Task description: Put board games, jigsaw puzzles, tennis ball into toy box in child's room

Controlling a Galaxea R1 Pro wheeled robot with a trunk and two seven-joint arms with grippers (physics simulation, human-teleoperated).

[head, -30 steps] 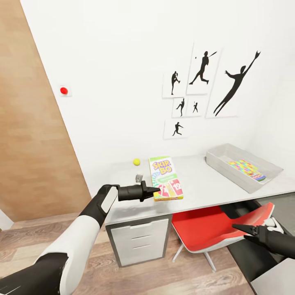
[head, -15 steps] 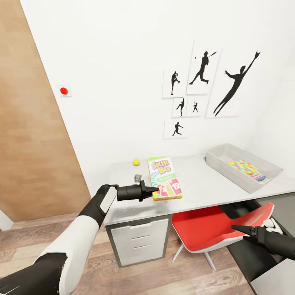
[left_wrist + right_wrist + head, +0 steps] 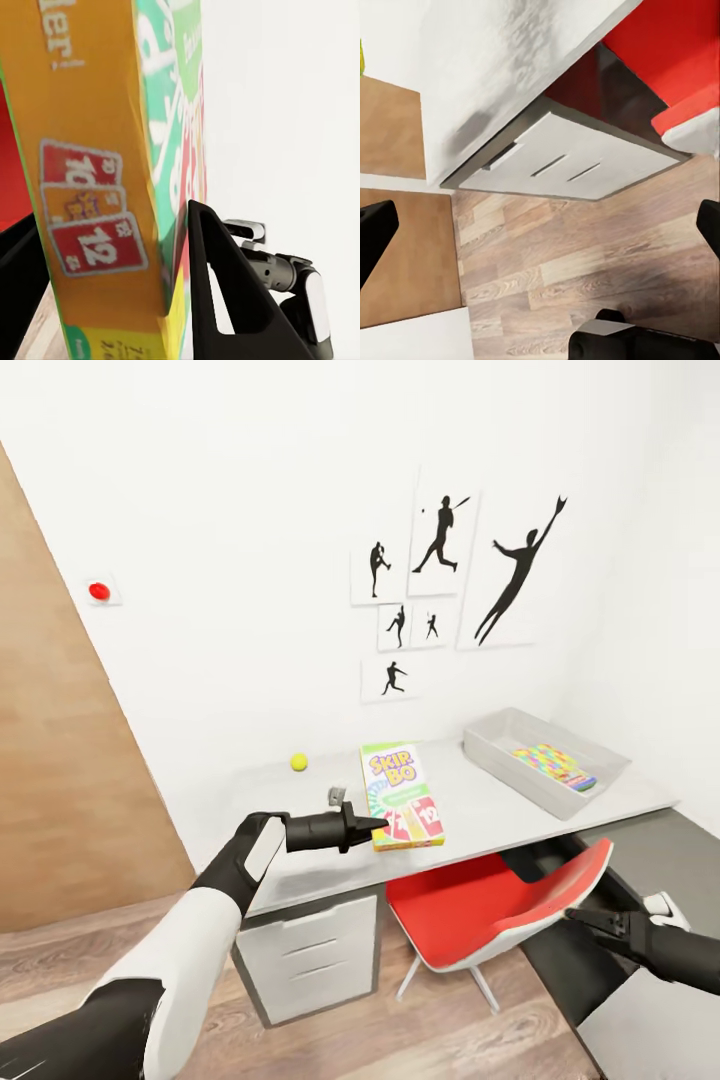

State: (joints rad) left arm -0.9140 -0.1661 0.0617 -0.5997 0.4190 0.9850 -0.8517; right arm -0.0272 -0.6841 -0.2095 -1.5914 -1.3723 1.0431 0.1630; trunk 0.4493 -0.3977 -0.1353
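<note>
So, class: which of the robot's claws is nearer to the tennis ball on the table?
Left. The left claw grips the Skip-Bo box just in front of the tennis ball; the right claw hangs beside the red chair.

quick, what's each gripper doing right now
Left gripper: shut on the Skip-Bo box, gripping its near end.
Right gripper: open and empty, low beside the red chair.
</note>
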